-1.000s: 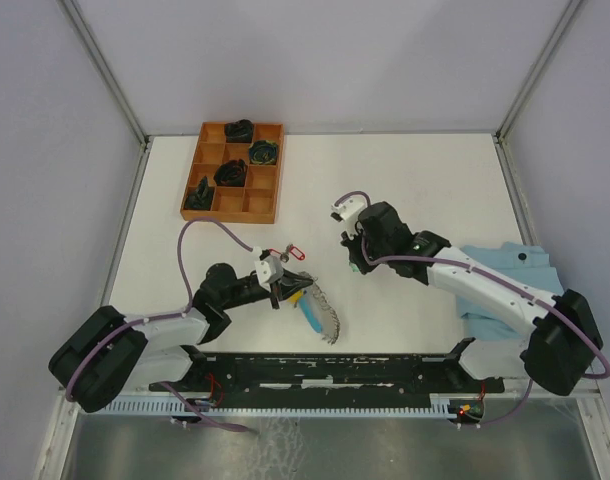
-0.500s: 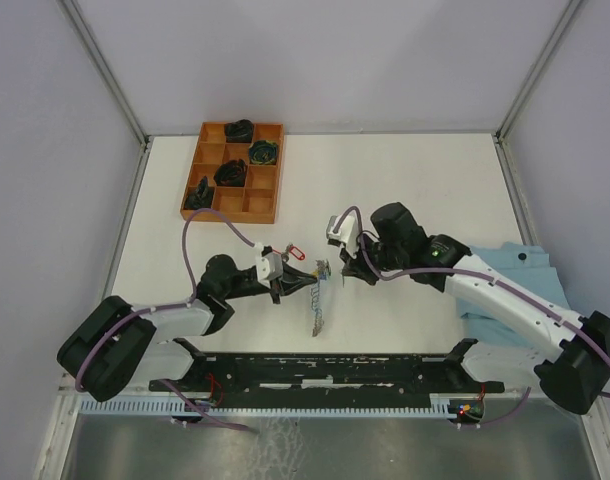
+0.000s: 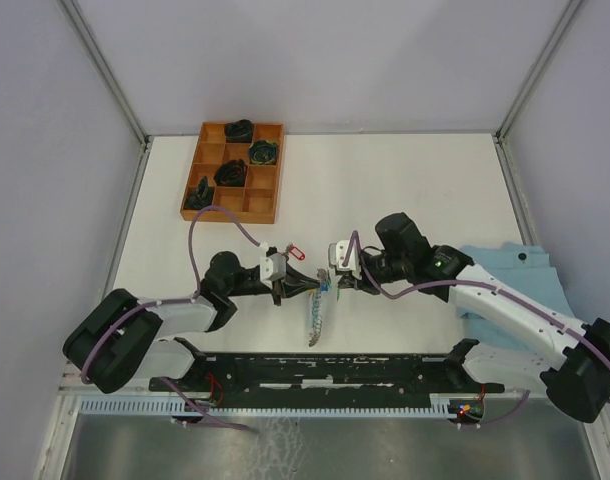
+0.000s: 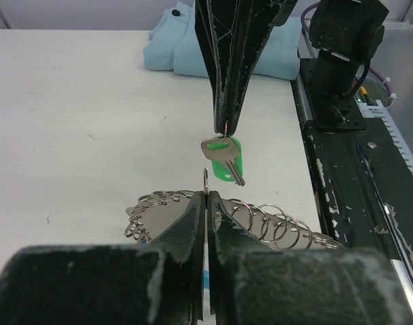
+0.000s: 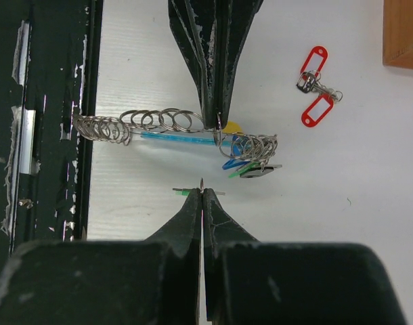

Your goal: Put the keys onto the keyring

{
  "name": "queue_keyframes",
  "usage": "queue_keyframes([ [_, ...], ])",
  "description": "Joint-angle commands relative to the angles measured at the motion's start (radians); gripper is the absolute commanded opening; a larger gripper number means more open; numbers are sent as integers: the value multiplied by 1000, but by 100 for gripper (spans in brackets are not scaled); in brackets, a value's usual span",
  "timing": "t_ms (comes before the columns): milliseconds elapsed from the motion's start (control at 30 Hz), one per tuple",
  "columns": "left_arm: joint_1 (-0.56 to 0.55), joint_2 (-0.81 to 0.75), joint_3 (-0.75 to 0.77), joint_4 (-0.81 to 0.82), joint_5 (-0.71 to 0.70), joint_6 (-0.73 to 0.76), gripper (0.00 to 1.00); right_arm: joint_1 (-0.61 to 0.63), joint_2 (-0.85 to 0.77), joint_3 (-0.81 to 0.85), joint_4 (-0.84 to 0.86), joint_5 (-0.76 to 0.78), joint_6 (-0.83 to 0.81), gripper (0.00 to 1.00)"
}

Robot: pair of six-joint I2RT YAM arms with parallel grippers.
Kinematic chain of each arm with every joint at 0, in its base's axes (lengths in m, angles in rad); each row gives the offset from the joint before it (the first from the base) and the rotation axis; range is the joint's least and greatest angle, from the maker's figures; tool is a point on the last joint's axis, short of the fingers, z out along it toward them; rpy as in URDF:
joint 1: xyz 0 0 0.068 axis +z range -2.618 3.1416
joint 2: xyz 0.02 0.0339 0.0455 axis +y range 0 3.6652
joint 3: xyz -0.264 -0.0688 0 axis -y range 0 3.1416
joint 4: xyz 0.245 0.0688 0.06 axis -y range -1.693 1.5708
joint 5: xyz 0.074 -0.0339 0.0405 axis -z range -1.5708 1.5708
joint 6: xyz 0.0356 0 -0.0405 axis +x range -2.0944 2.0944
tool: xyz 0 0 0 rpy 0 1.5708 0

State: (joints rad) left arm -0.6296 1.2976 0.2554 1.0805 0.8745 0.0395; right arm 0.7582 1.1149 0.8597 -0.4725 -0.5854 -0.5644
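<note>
While the wooden tray (image 3: 195,170) holds dark bundles in several cells, left tool (image 3: 290,289) is clamped on the keyring (image 3: 315,320) over the desk (image 3: 435,180), right tool (image 3: 337,285) clamped on the green-tag key (image 4: 223,157), its tag clear only in the left wrist view.

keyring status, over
Left gripper shut on the keyring. Right gripper shut on the green-tag key, just short of it, not threaded. Red-tag keys on the table, off to the side.
</note>
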Motion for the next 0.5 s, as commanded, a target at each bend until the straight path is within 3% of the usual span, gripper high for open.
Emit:
queue_keyframes([
  [0,4,12,42,78,38,30,3,4,28,16,58,-51,-71,1],
  [467,4,29,56,71,48,23,3,19,73,-7,139,-37,-73,1],
])
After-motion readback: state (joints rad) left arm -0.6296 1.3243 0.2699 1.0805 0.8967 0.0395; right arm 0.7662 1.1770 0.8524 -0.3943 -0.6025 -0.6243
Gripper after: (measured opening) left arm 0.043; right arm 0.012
